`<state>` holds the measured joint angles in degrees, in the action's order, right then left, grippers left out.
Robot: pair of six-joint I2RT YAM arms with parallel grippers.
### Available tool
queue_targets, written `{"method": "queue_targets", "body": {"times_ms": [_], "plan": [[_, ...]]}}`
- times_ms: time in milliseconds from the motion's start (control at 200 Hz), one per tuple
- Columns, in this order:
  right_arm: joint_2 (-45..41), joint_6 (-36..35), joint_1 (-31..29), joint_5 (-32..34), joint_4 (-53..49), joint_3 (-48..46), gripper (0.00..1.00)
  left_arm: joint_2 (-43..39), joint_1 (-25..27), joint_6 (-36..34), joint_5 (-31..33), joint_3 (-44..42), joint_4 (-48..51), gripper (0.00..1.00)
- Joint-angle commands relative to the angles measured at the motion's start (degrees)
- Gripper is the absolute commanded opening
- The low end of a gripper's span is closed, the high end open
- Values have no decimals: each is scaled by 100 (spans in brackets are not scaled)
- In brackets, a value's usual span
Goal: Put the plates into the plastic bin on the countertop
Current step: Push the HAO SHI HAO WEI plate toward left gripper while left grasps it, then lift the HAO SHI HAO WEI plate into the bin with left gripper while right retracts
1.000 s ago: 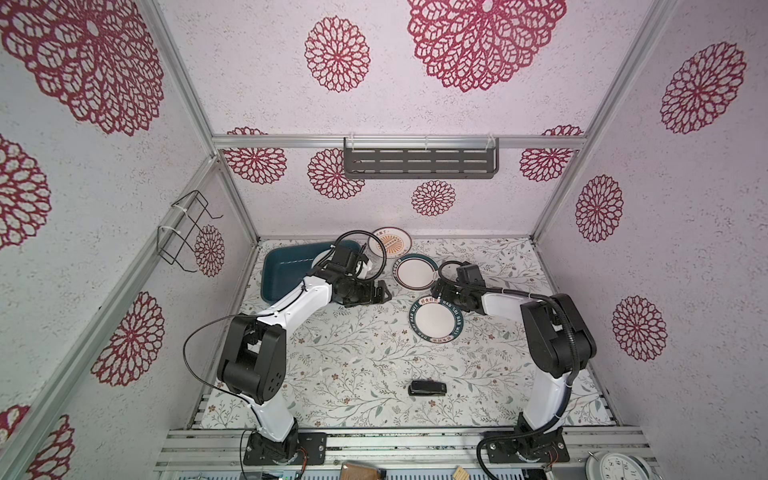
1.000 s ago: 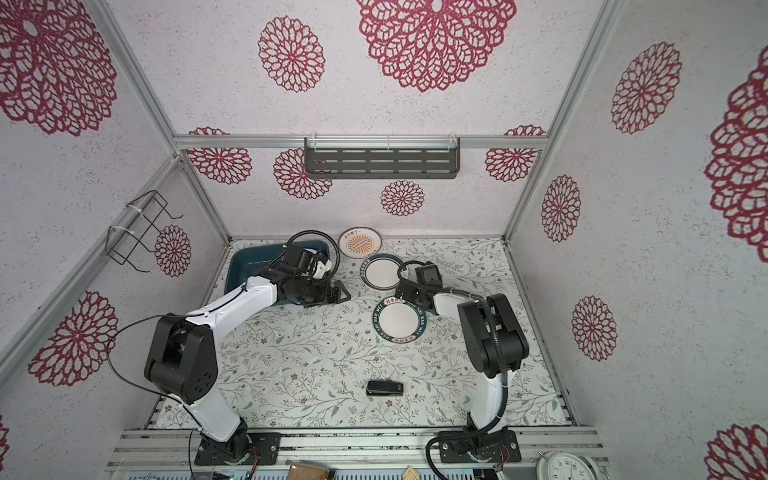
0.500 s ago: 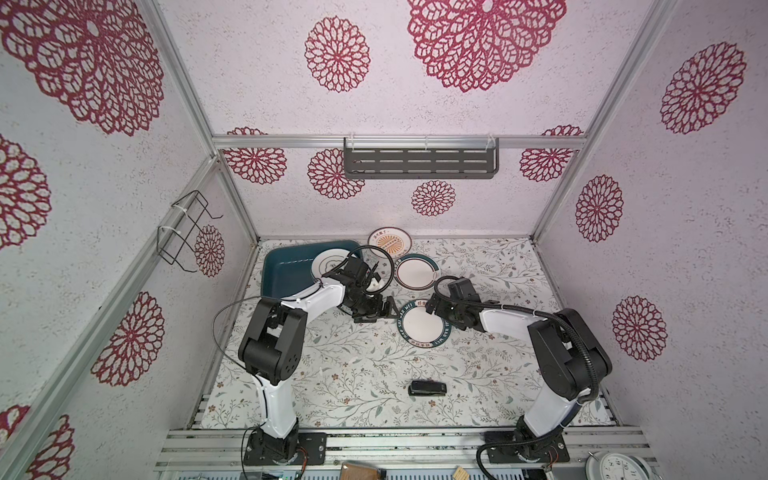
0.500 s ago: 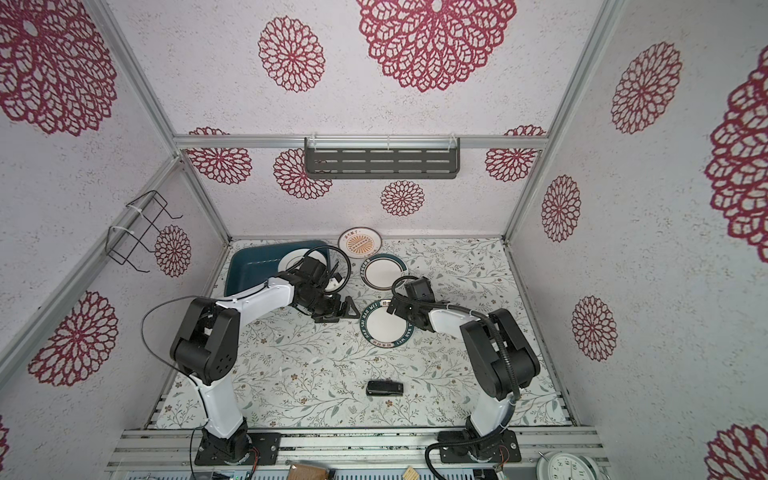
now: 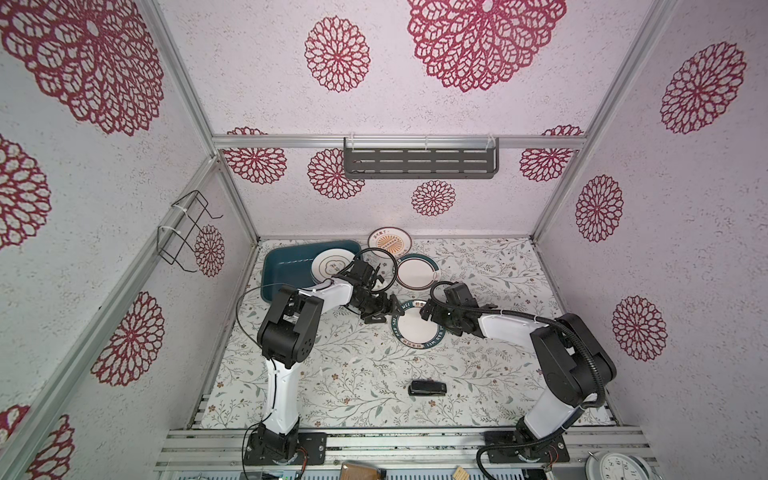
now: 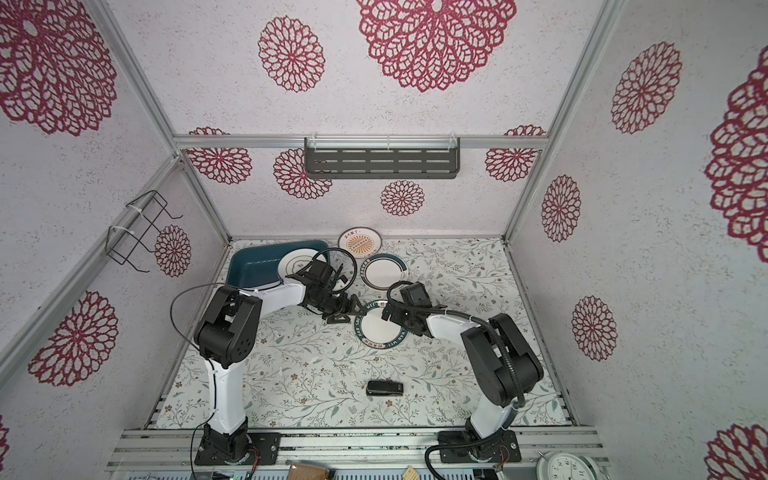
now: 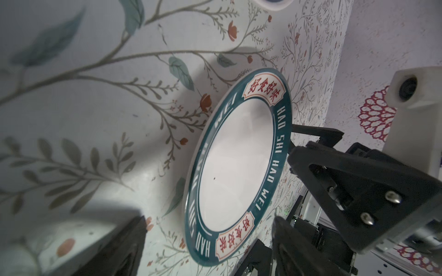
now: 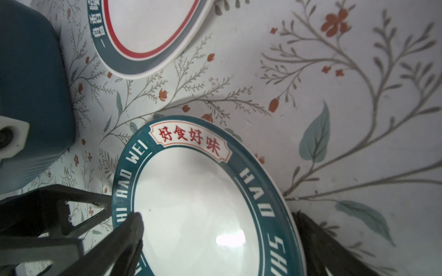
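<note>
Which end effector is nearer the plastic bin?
Left. The left end effector is close to the plastic bin, on the bin side of the teal-lettered plate; the right end effector is on its opposite side.

Rough white walls (image 5: 257,62) closed in the booth on three sides, printed with dark red floral medallions (image 5: 486,41) of several sizes. Aluminium posts (image 5: 597,116) ran along the corners, and a horizontal aluminium rail (image 5: 291,142) crossed the back wall. A grey slotted shelf (image 5: 420,162) hung from that rail by white ties. A black wire rack (image 5: 185,232) was tied to the left-hand post. The table (image 5: 353,374) wore a white cover printed with grey-green vines and small brownish flowers. Slotted aluminium rails (image 5: 415,442) edged its near side, and a white clock (image 5: 617,467) sat by the near right corner, partly cut off. The light was even, with soft shadows.
</note>
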<state>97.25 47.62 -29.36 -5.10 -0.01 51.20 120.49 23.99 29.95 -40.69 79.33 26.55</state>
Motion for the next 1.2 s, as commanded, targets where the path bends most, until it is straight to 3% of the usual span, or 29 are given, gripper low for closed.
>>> {"method": "queue_targets", "body": {"times_ms": [0, 245, 325, 420, 480, 625, 811, 1196], "plan": [[162, -139, -42, -328, -564, 96, 99, 264, 96, 85, -9, 146, -149, 80], [259, -400, -31, -719, -619, 288, 99, 458, 231, 75, 78, 496, 13, 63], [239, -395, -30, -703, -621, 259, 99, 464, 231, 75, 91, 527, -7, 48], [200, -393, -23, -695, -588, 222, 99, 417, 234, 56, 189, 546, 53, 18], [189, -385, -1, -663, -580, 207, 99, 372, 230, -10, 233, 582, 139, 8], [113, -358, 19, -629, -511, 190, 99, 164, 228, -123, 330, 576, 320, 0], [-246, -413, 18, -412, -585, 242, 99, -370, 202, -196, 373, 527, 548, 0], [-1826, -570, 21, 708, -1560, 566, 99, -2050, -138, 227, 346, -152, 244, 0]]}}
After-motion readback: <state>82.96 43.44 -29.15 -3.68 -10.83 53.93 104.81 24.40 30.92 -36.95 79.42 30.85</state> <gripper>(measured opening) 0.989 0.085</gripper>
